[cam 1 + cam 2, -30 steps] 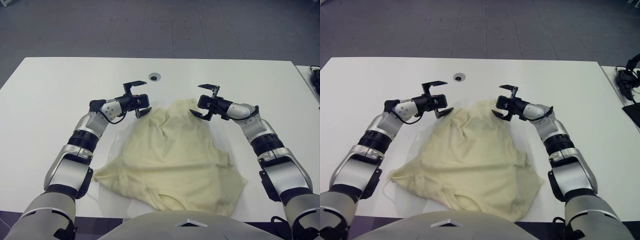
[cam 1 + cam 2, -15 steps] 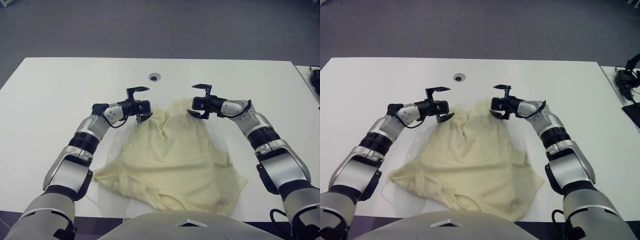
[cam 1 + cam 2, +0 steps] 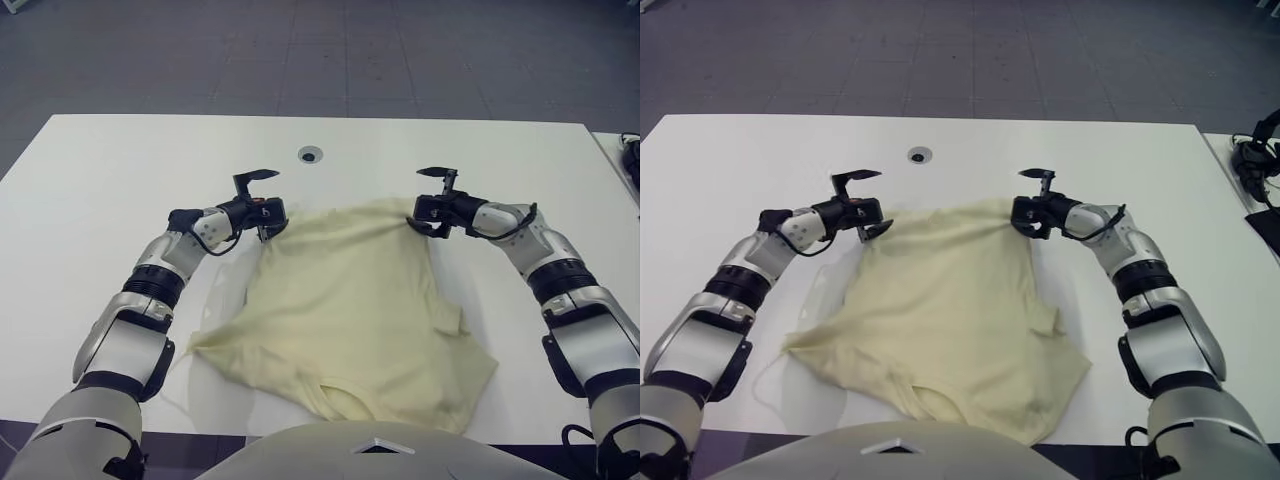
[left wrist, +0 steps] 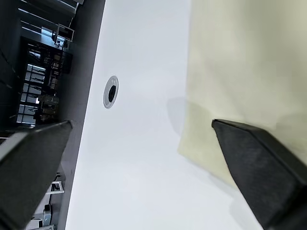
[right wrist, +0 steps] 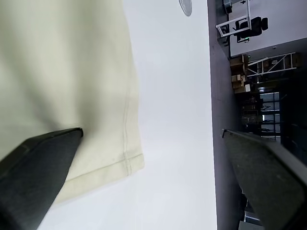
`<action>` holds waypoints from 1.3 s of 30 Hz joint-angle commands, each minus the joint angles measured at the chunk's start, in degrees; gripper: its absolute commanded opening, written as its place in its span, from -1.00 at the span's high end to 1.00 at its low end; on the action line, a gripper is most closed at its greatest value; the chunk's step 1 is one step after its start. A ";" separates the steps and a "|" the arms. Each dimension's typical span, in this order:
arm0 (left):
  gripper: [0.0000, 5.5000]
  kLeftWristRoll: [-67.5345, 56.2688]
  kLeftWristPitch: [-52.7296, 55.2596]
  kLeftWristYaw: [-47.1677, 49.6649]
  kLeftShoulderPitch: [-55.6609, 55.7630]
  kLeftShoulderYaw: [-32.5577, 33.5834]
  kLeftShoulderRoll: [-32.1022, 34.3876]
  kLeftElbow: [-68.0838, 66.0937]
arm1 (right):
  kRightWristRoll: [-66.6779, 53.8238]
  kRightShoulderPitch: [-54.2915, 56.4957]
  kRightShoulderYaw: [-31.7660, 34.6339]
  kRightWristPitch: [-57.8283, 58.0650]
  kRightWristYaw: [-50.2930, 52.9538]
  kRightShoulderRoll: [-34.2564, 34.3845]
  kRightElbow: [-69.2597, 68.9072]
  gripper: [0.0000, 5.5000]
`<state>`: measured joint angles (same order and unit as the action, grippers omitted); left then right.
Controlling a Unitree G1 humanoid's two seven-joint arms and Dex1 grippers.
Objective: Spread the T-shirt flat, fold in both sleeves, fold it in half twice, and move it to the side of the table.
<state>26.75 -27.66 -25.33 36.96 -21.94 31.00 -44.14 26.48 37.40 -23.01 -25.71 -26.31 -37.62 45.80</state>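
Currently the pale yellow T-shirt (image 3: 350,300) lies on the white table (image 3: 100,180), its long axis running from the robot's near edge toward the far side. The collar (image 3: 345,398) points toward the robot and the hem (image 3: 340,212) points away. The hem runs fairly straight between the two pincers, while the near half is rumpled.

The left pincer (image 3: 262,202) sits at the hem's left corner and the right pincer (image 3: 434,200) at its right corner. Both pincers are spread wide and pinch nothing. On each, one finger is raised clear of the cloth and the other finger (image 4: 268,167) (image 5: 33,167) rests down on the fabric at the corner.

A round cable grommet (image 3: 310,154) sits in the table beyond the hem, apart from the shirt.
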 commanded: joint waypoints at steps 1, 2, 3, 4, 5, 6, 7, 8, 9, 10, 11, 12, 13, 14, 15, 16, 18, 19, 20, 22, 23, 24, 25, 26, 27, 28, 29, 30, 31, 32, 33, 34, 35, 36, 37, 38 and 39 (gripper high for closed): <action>-0.96 0.56 0.62 -0.76 -2.11 -0.53 0.43 -0.01 | 0.47 -8.30 -0.88 2.41 -3.91 -2.43 -2.81 -0.96; -0.96 0.47 0.66 -0.78 -2.14 -0.46 0.42 0.39 | -0.11 -9.58 -0.69 2.73 -4.53 -2.99 -4.31 -0.96; -0.96 0.36 0.70 -0.86 -2.16 -0.37 0.44 0.73 | -0.60 -10.76 -0.44 3.11 -4.98 -3.50 -5.87 -0.96; -0.96 0.24 0.75 -0.84 -2.22 -0.22 0.50 1.08 | -1.14 -12.07 -0.13 3.48 -5.44 -4.07 -7.65 -0.96; -0.96 0.17 0.82 -0.87 -2.28 -0.14 0.56 1.35 | -1.79 -13.27 0.23 3.89 -5.98 -4.55 -9.38 -0.96; -0.96 0.15 0.88 -0.85 -2.39 -0.07 0.62 1.58 | -2.45 -14.49 0.60 4.39 -6.39 -4.98 -11.25 -0.96; -0.96 0.16 0.88 -0.79 -2.58 -0.04 0.69 1.87 | -2.95 -15.70 0.86 4.85 -6.90 -5.46 -13.32 -0.96; -0.96 0.16 0.87 -0.77 -2.98 0.00 0.81 2.47 | -3.63 -16.88 1.12 5.42 -7.63 -5.86 -15.41 -0.96; -0.96 0.15 0.86 -0.81 -3.48 0.02 0.97 3.37 | -4.23 -17.86 1.40 6.05 -8.23 -6.17 -17.28 -0.96; -0.96 -0.05 0.62 -1.24 -4.24 0.02 1.26 4.83 | -4.48 -18.69 1.63 6.54 -8.52 -6.60 -19.11 -0.96; -0.96 -0.37 0.54 -1.82 -5.06 0.09 1.59 6.46 | -4.79 -19.41 1.91 7.16 -8.86 -6.97 -20.85 -0.96; -0.96 -0.85 0.67 -2.54 -6.03 0.33 2.06 8.52 | -5.39 -20.13 2.34 7.89 -9.45 -7.29 -22.77 -0.96; -0.96 -1.19 0.83 -3.20 -6.98 0.52 2.64 10.58 | -5.77 -20.73 2.71 8.51 -9.92 -7.55 -24.31 -0.96; -0.96 -1.50 1.04 -3.95 -8.06 0.69 3.40 12.85 | -6.01 -21.17 2.99 8.94 -10.26 -7.77 -25.50 -0.96; -0.96 -1.90 1.26 -4.84 -9.27 0.86 4.24 15.21 | -6.21 -21.46 3.25 9.30 -10.58 -7.96 -26.36 -0.96; -0.96 -2.27 1.50 -5.70 -10.51 1.10 5.04 17.54 | -6.39 -21.62 3.54 9.67 -10.78 -8.06 -26.99 -0.96; -0.96 -2.79 2.16 -7.51 -12.99 1.49 6.59 22.12 | -6.58 -21.84 3.92 10.18 -11.19 -8.17 -27.62 -0.96; -0.96 -2.99 2.54 -8.26 -13.90 1.64 7.08 23.81 | -6.60 -21.97 4.07 10.32 -11.27 -8.22 -27.72 -0.96; -0.96 -3.07 2.95 -9.05 -14.81 1.74 7.67 25.55 | -6.58 -22.13 4.16 10.49 -11.36 -8.34 -27.81 -0.96; -0.96 -2.75 3.69 -9.91 -16.09 1.95 8.66 28.09 | -6.60 -22.43 4.35 10.69 -11.53 -8.54 -27.99 -0.96; -0.96 -2.48 4.03 -10.05 -16.51 2.06 8.98 28.99 | -6.63 -22.62 4.50 10.75 -11.64 -8.62 -28.15 -0.96; -0.96 -2.45 4.34 -10.17 -16.86 2.17 9.14 29.66 | -6.71 -22.83 4.66 10.76 -11.76 -8.69 -28.30 -0.96; -0.96 -2.60 4.71 -10.47 -17.33 2.19 9.26 30.36 | -6.77 -23.04 4.83 10.82 -11.87 -8.73 -28.48 -0.96; -0.96 -2.52 4.94 -10.84 -17.95 1.98 9.43 31.20 | -6.80 -23.20 4.96 10.87 -12.03 -8.77 -28.66 -0.96; -0.96 -2.42 5.09 -11.22 -18.58 1.76 9.60 31.96 | -6.83 -23.31 5.05 10.95 -12.19 -8.76 -28.85 -0.96; -0.96 -2.26 5.01 -11.62 -19.24 1.53 9.84 32.81 | -6.90 -23.39 5.09 11.04 -12.40 -8.75 -29.03 -0.96; -0.96 -2.19 4.85 -11.81 -19.76 1.47 9.96 33.69 | -6.88 -23.55 5.09 10.99 -12.49 -8.78 -29.10 -0.96; -0.96 -2.47 4.92 -12.03 -20.13 1.60 9.87 34.58 | -6.89 -23.72 5.13 10.98 -12.58 -8.80 -29.22 -0.96; -0.96 -3.64 4.59 -12.68 -20.50 1.69 9.67 35.77 | -6.96 -23.94 5.15 10.99 -12.72 -8.81 -29.34 -0.96; -0.96 -5.88 4.71 -14.18 -21.07 1.76 9.41 37.18 | -6.99 -24.15 5.21 11.03 -12.81 -8.81 -29.48 -0.96; -0.96 -7.77 5.27 -15.58 -21.59 1.86 9.20 38.28 | -7.00 -24.28 5.24 11.06 -12.90 -8.81 -29.58 -0.96; -0.96 -8.81 5.73 -16.61 -21.91 1.88 9.13 38.90 | -6.98 -24.38 5.27 11.07 -12.99 -8.81 -29.63 -0.96; -0.96 -8.62 5.91 -17.24 -21.97 1.67 9.23 38.71 | -6.97 -24.43 5.33 11.09 -13.04 -8.78 -29.63 -0.96; -0.96 -8.19 6.08 -17.66 -21.97 1.46 9.32 38.35 | -6.94 -24.45 5.38 11.08 -13.07 -8.76 -29.58 -0.96; -0.96 -7.79 5.92 -18.63 -21.89 0.76 9.43 37.23 | -6.92 -24.36 5.42 11.14 -13.10 -8.66 -29.51 -0.96; -0.96 -7.52 5.90 -19.31 -21.80 0.29 9.44 36.19 | -6.86 -24.18 5.40 11.17 -13.16 -8.52 -29.40 -0.96; -0.96 -7.76 6.33 -20.10 -21.61 0.04 9.29 35.26 | -6.72 -23.87 5.31 11.14 -13.16 -8.34 -29.06 -0.96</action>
<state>18.26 -22.28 -42.63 15.79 -20.13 39.64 -6.31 18.29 16.07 -15.50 -15.95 -36.38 -45.92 14.58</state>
